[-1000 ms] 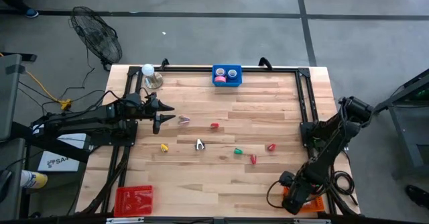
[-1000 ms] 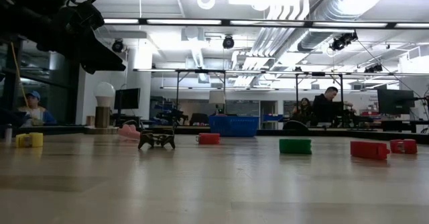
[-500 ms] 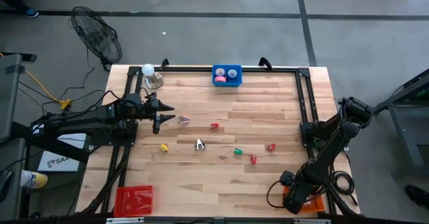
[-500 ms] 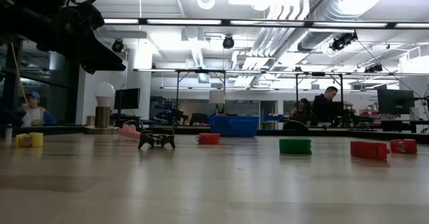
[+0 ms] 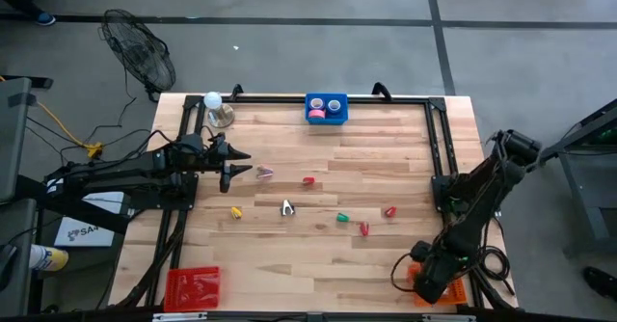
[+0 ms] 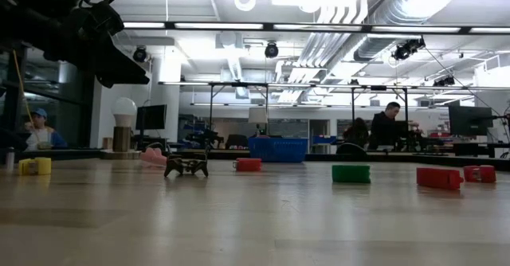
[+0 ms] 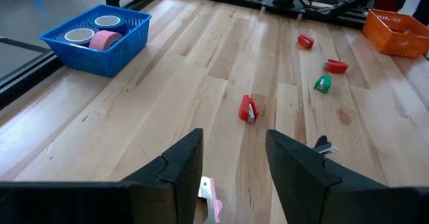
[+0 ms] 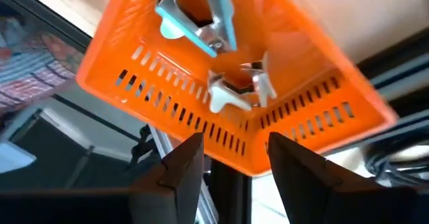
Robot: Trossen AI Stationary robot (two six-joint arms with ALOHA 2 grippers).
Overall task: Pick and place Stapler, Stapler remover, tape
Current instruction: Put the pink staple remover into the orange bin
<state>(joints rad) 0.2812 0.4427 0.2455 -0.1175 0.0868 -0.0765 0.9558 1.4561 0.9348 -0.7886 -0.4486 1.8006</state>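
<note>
My right gripper (image 8: pixel 231 163) hung over the orange basket (image 8: pixel 234 110) at the table's (image 5: pixel 318 264) near right corner, fingers apart, empty; two removers (image 8: pixel 234 90) already lay inside. Next I reckoned I'd fetch another. My left gripper (image 7: pixel 231 160) waited, fingers apart, near the left edge. Tape (image 7: pixel 104 39) sat in the blue basket (image 7: pixel 80 56) by the far edge.

tape (image 5: pixel 316 114) in basket (image 5: pixel 326 120), table rear | staple removers (image 8: pixel 234 90) in bin (image 8: pixel 221 143)

On the wooden desk (image 5: pixel 318 254), small staple removers lie scattered mid-desk: red (image 5: pixel 308 180), yellow (image 5: pixel 236 212), green (image 5: pixel 341 218). A blue basket (image 5: pixel 326 109) holding tape (image 5: pixel 316 114) sits at the far edge. The left gripper (image 5: pixel 231 163) hovers by the pink item (image 5: pixel 264 173); the right gripper (image 5: pixel 429 281) hangs over the orange basket (image 5: pixel 453 291).
</note>
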